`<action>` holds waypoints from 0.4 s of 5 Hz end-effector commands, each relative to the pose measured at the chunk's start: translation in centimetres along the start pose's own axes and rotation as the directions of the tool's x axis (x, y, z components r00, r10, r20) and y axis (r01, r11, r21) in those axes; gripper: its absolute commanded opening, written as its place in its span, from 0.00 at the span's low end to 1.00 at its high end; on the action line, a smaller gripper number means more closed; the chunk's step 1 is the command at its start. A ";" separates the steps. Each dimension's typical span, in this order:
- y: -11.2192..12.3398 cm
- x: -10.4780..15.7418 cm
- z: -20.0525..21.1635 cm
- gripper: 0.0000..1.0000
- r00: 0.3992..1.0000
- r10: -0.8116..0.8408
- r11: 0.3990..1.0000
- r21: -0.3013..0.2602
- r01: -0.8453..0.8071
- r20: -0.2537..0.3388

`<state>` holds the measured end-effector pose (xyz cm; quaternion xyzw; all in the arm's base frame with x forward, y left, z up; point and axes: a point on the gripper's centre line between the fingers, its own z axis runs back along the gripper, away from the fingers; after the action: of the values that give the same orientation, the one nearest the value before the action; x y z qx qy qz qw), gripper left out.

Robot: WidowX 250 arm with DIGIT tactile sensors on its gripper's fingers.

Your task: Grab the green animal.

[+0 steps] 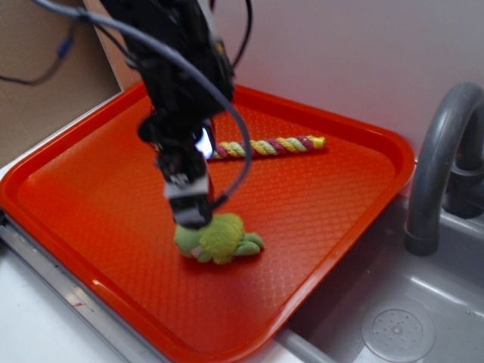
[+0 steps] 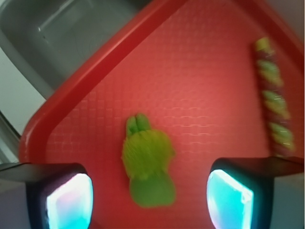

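step: approach | my gripper hangs spread wide over the green plush turtle, one finger on each side so it can straddle the body | turtle lies flat near the red tray's near edge, untouched | striped rope toy far side, clear of my path

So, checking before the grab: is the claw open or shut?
Open: in the wrist view the claw has its fingers spread either side of the green animal.

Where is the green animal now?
In the exterior view the green animal lies on the red tray, directly under the open gripper, nearer the front edge than the rope.
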<state>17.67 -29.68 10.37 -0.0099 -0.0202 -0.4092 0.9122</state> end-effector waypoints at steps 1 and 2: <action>-2.2 -0.8 -2.8 1.00 0.998 -0.045 0.997 -0.059 0.042 -0.052; -1.7 -1.6 -4.7 1.00 0.994 -0.021 0.997 -0.080 0.013 -0.103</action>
<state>16.80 -29.51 3.91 -0.0094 0.0649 -0.4103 0.9096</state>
